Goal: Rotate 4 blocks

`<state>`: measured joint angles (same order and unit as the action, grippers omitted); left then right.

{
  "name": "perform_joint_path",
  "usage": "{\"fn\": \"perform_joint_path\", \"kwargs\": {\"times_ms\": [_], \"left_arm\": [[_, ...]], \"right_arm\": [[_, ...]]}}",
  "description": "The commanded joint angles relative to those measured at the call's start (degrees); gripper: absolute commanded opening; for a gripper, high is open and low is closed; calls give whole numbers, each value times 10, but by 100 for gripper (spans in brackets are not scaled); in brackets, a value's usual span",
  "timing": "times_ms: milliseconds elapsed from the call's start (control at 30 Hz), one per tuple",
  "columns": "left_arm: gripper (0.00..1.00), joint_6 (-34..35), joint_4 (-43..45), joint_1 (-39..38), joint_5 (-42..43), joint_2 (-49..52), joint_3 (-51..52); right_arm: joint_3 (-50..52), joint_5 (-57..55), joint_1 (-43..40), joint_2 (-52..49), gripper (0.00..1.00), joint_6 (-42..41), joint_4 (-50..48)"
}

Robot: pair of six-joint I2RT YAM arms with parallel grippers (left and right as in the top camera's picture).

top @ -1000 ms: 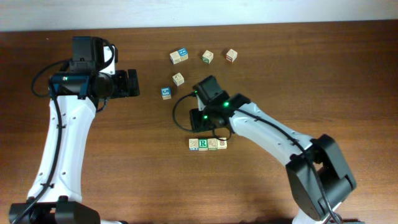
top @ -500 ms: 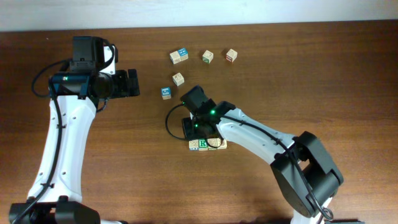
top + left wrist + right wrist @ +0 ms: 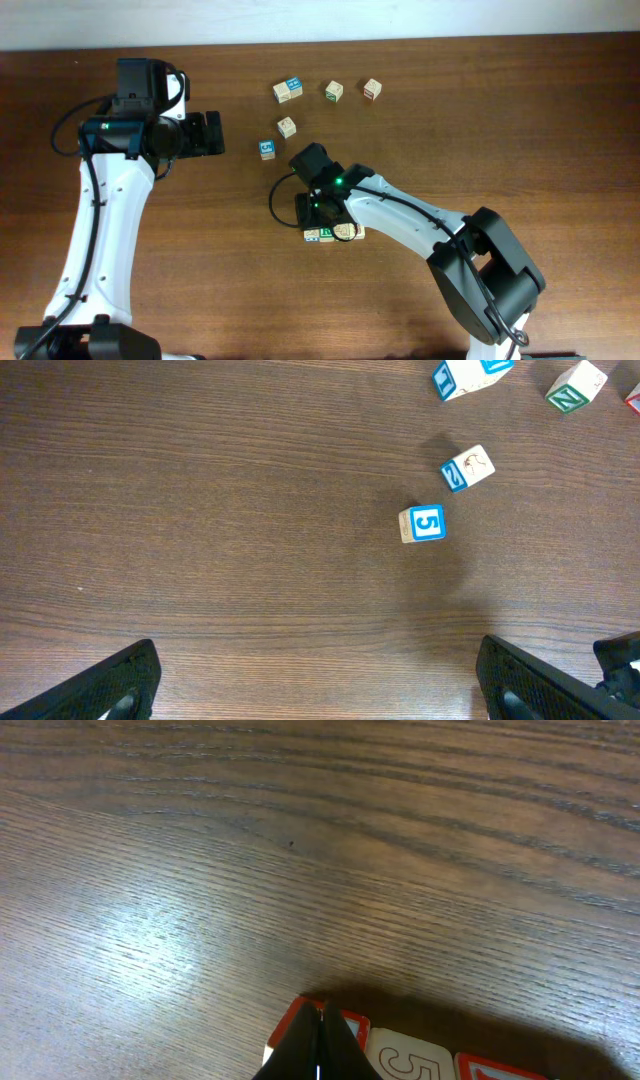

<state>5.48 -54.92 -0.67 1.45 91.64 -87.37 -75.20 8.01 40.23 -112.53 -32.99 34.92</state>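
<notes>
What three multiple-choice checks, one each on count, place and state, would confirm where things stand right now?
1. How many loose cubes lie apart from the row of blocks?
A. three
B. six
C. seven

2. Where is the right pincer?
A. among the loose cubes
B. at the row's left end
C. at the row's right end

3. How is the left pincer?
A. shut on a cube
B. shut, empty
C. open, empty

Answers:
1 B: the overhead view shows six cubes scattered beyond the row.
2 B: overhead, it covers the row's left end and the right-hand blocks stay uncovered.
3 C: its jaws stand wide apart over the bare table, with nothing between them.
</notes>
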Motion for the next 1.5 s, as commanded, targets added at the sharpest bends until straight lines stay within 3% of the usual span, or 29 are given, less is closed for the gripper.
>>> {"fn": "perform_joint_path", "kwargs": {"times_ms": [0,400,500,533,600,667,767,800,833,867,900,933,1067,1200,1367,1467], "left_arm": [[99,5,0,0,0,1,-5],[99,5,0,0,0,1,-5],[99,5,0,0,0,1,-5],[99,5,0,0,0,1,-5],[99,5,0,0,2,1,-5],[99,5,-1,0,8,1,-5],[99,9,-8,0,129,1,-5],[93,9,-6,0,161,1,-5],[47,10,-17,0,164,3,-5],[23,10,-24,0,164,3,-5],[15,27,-28,-3,164,3,-5],[0,27,-28,-16,164,3,-1],[0,80,0,-56,162,9,71],[0,113,48,-104,164,38,130],[0,117,47,-156,193,104,133],[0,116,38,-157,183,106,138]], "right_arm": [[0,3,3,-5,4,-3,2],[-24,3,-21,26,4,-3,9],[-98,36,-115,114,5,44,95],[-132,58,-156,144,17,79,149],[-175,64,-267,206,19,148,272],[-175,64,-320,219,23,218,330],[-147,105,-365,210,24,290,361],[-111,127,-365,210,24,298,338],[-64,148,-365,210,24,298,303],[-43,160,-365,210,24,298,286],[-3,183,-365,210,24,298,251],[43,186,-365,210,23,279,205],[136,233,-365,194,11,234,95],[177,235,-364,192,11,224,48],[245,258,-359,191,6,159,-37],[258,257,-306,184,4,108,-71]]}}
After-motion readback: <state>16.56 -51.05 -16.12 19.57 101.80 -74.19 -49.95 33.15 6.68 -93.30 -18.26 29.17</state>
